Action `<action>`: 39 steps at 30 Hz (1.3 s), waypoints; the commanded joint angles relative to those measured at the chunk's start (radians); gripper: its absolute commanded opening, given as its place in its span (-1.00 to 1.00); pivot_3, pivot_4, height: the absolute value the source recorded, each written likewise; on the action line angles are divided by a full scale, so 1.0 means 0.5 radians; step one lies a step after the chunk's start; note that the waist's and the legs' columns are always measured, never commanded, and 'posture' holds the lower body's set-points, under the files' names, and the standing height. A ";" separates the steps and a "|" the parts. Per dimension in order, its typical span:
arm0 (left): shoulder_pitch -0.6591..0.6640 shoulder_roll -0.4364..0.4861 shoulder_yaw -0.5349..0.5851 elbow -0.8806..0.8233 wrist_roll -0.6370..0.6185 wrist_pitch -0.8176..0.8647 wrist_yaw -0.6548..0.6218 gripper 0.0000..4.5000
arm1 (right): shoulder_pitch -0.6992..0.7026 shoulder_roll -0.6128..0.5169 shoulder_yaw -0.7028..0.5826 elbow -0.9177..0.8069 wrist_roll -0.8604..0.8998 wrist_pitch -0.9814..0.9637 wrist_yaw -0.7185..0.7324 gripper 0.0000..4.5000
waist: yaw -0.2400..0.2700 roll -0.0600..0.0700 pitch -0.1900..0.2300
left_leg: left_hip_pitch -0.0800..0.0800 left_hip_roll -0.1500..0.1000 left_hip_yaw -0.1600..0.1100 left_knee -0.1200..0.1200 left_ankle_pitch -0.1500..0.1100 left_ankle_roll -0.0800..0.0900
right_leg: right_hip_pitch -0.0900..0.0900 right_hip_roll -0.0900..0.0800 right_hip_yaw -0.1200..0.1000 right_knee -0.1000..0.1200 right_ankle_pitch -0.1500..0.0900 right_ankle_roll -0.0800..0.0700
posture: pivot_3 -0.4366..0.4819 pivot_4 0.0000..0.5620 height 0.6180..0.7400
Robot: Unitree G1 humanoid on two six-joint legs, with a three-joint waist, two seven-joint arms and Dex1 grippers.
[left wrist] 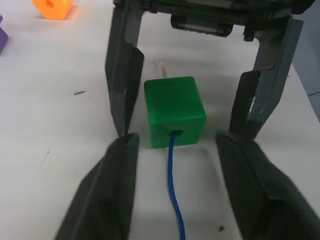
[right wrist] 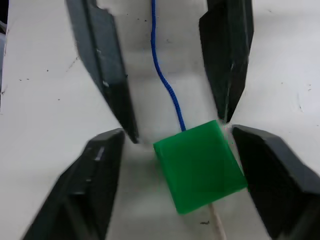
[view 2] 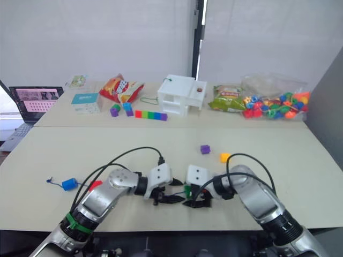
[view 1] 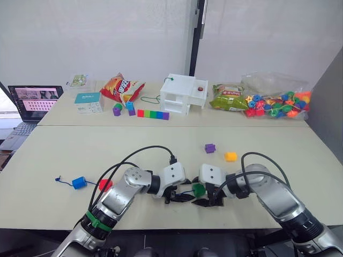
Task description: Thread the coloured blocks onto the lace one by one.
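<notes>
Threading green plastic cube (left wrist: 174,111) onto thin dark-blue cord (left wrist: 174,200) is underway; left gripper (left wrist: 172,145) and right gripper (right wrist: 177,137) spread wide, nothing held. Next: pale tip (right wrist: 218,222) to be pulled through.

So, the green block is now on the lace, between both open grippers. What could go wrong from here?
1. Neither the left gripper nor the right gripper grips the green block; a nudge could slide it back off the lace.
2. The pale tip pokes out well, but pinching it may be hard.
3. The purple block and orange block lie apart, needing a reach.
</notes>
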 commanded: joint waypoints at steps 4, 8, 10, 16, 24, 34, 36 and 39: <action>-0.169 -0.099 -0.081 0.042 0.063 -0.020 0.026 0.96 | 0.122 -0.120 -0.332 -0.090 0.205 -0.105 0.033 1.00 | 0.012 0.000 0.000 | 0.001 0.000 0.000 0.001 0.000 0.001 | 0.003 0.000 -0.001 -0.002 0.000 0.000 | -0.05 -0.47 1.00; -0.232 -0.199 -0.150 0.149 0.123 -0.037 0.058 0.96 | 0.227 -0.197 -0.432 -0.005 0.249 -0.220 0.075 1.00 | 0.009 -0.001 0.000 | 0.000 -0.001 0.000 0.001 0.000 0.001 | 0.002 0.001 0.000 -0.003 0.000 0.001 | -0.05 -0.47 1.00; -0.230 -0.223 -0.186 0.181 0.133 -0.020 0.050 0.96 | 0.267 -0.243 -0.460 0.019 0.269 -0.249 0.102 1.00 | -0.001 -0.001 0.000 | 0.000 0.000 0.001 0.000 0.000 0.001 | 0.002 0.002 0.000 -0.003 0.000 0.001 | -0.05 -0.47 1.00; -0.272 -0.321 -0.233 0.368 0.236 -0.039 0.146 0.71 | 0.335 -0.331 -0.501 0.095 0.264 -0.332 0.099 1.00 | -0.004 -0.001 0.001 | 0.001 0.000 0.001 0.001 0.000 0.001 | 0.002 0.002 0.001 -0.003 0.000 0.000 | -0.05 -0.47 1.00; -0.271 -0.328 -0.242 0.368 0.232 -0.089 0.061 -0.43 | 0.343 -0.322 -0.491 0.103 0.262 -0.340 0.076 1.00 | -0.002 -0.001 0.001 | 0.001 0.000 0.000 0.001 0.000 0.001 | 0.003 0.001 0.001 -0.002 0.000 0.001 | -0.05 -0.47 1.00; -0.233 -0.257 -0.242 0.305 0.228 -0.137 -0.057 -0.46 | 0.256 -0.225 -0.321 0.169 0.185 -0.346 0.030 0.47 | -0.002 -0.001 0.001 | 0.001 0.000 0.000 0.001 0.000 0.001 | 0.002 0.001 0.001 -0.002 0.000 0.001 | -0.05 -0.47 1.00; -0.234 -0.259 -0.239 0.302 0.231 -0.131 -0.057 -0.46 | 0.243 -0.213 -0.305 0.185 0.181 -0.358 0.034 0.19 | -0.001 -0.001 0.001 | 0.001 0.000 0.000 0.001 0.000 0.001 | 0.002 0.001 0.001 -0.002 0.000 0.001 | -0.05 -0.47 1.00; -0.235 -0.261 -0.240 0.298 0.234 -0.126 -0.055 -0.46 | 0.233 -0.196 -0.283 0.189 0.180 -0.364 0.037 -0.27 | -0.002 -0.001 0.001 | 0.001 0.000 0.001 0.001 0.000 0.001 | 0.002 0.001 0.001 -0.002 0.000 0.001 | -0.05 -0.47 1.00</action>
